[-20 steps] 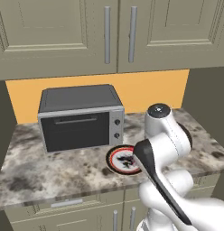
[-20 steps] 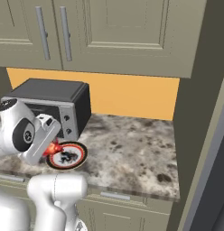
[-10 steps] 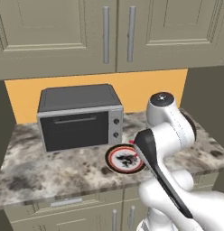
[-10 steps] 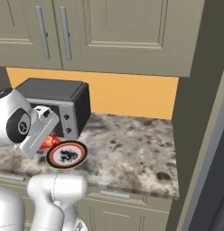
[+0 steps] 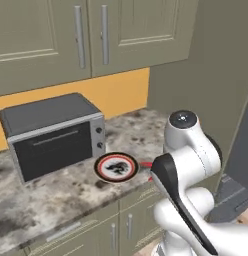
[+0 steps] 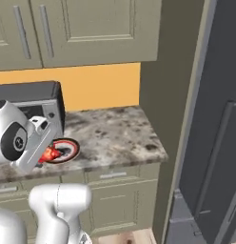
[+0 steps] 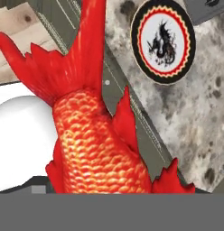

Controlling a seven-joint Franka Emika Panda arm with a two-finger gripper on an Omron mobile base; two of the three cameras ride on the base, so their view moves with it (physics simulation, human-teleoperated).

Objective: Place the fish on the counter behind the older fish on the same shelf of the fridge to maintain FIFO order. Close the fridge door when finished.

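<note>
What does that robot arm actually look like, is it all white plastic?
Mostly. The arm is glossy white in rounded, bulbous segments, with a dark band along one link and a dark round cap with a small pale dot on its top joint. No loose cables or lettering show.

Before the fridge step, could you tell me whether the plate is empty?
Empty: the plate shows its whole dragon print, and the fish is up off it.

mottled marble counter [image 5: 56,195] carries a dark toaster oven [image 5: 51,134] and round plate [image 5: 116,167].
</note>
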